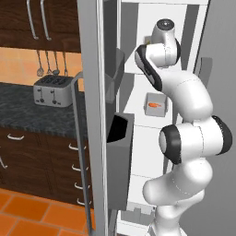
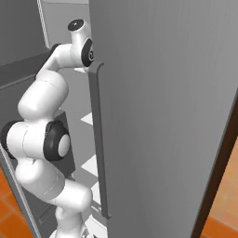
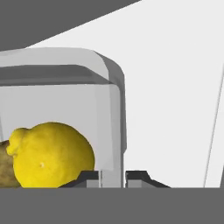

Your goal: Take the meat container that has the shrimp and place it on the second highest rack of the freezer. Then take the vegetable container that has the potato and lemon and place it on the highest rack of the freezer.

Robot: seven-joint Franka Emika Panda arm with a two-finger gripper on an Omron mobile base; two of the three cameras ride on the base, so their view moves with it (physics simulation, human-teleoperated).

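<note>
The vegetable container (image 3: 65,109) is pinched at its rim by the gripper (image 3: 113,177). Rigid and light, it is likely tippable; the lemon (image 3: 52,155) may roll.

Flat, even rendered light, soft shadows, sharp throughout, no glare.

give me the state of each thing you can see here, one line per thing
freezer: door open, arm reaching inside
gripper: shut on the vegetable container's wall
vegetable container: held, lemon and potato inside
lemon: in the container
potato: beside the lemon
meat container: on a shelf, shrimp inside
</note>
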